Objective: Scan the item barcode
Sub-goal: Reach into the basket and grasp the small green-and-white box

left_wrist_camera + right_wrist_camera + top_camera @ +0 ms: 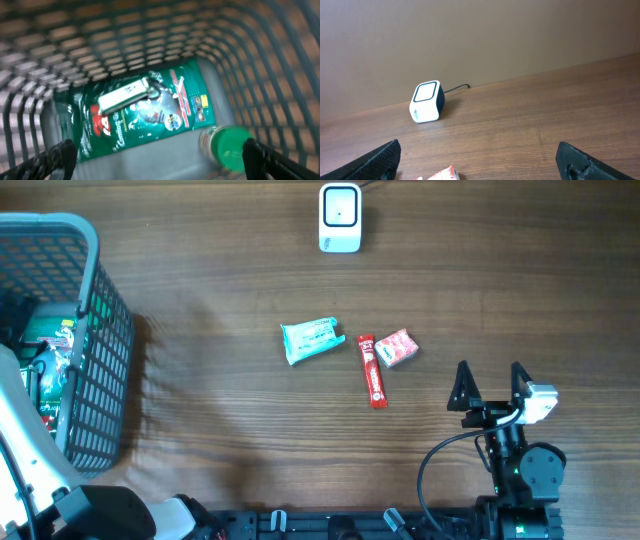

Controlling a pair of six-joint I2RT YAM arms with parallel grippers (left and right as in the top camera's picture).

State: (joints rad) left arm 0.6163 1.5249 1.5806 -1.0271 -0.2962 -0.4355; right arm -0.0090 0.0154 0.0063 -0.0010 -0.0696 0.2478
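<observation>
Nearest us, the left gripper hangs inside the basket with its jaws spread wide and empty. The basket is grey plastic mesh with open square cells. Directly below the gripper lies the green packet, flat on the basket floor, in glossy, creased printed film. We take this as the item to scan.

A small white bar rests on its upper half. A green-capped bottle, blurred, lies just beside its lower right corner.

We judge the packet light, soft and slippery. It would buckle if pinched mid-face, so we would take a free edge or corner, clear of the bar. We see no barcode from here.

Farther out, the right gripper, also wide and empty, sits over the wooden table. A teal pouch, red stick and small red box lie mid-table. The white cube scanner stands at the far edge, well apart from the basket.
</observation>
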